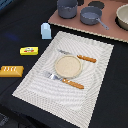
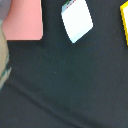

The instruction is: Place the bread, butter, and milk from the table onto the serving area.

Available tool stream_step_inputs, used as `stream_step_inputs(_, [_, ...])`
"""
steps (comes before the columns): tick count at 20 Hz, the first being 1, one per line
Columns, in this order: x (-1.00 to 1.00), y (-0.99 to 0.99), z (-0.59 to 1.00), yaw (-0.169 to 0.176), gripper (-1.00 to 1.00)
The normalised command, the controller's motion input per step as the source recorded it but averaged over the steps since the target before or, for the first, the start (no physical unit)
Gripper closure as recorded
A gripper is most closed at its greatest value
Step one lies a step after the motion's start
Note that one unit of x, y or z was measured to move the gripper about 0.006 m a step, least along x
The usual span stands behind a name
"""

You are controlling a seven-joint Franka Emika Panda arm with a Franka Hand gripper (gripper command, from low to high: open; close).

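Note:
The bread (image 1: 11, 70), a golden-brown loaf, lies on the black table (image 1: 20, 20) at the exterior view's left. The yellow butter box (image 1: 29, 50) lies beyond it. The pale-blue milk carton (image 1: 46, 31) stands by the far left corner of the striped placemat (image 1: 95, 85). The placemat holds a tan plate (image 1: 68, 65) and orange-handled cutlery (image 1: 65, 81). The wrist view shows the milk (image 2: 77, 20) from above and an edge of the butter (image 2: 124, 17) on the table (image 2: 65, 85). The gripper shows in neither view.
A pinkish board (image 1: 100, 27) behind the placemat carries two grey pots (image 1: 67, 8) (image 1: 91, 15). A tan bowl (image 1: 123, 17) sits at the far right. The board's corner (image 2: 24, 20) and a blurred curved tan edge (image 2: 4, 60) show in the wrist view.

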Motion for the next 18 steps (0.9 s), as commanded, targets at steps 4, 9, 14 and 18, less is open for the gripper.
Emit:
stream_step_inputs(4, [0.0, -0.4, -0.14, 0.03, -1.0])
stream_step_inputs(9, [-0.04, -0.85, -0.36, 0.051, -1.0])
stream_step_inputs(14, [0.0, -0.98, -0.37, 0.015, -1.0])
stream_step_inputs(18, [0.0, -1.0, -0.36, 0.002, -1.0])
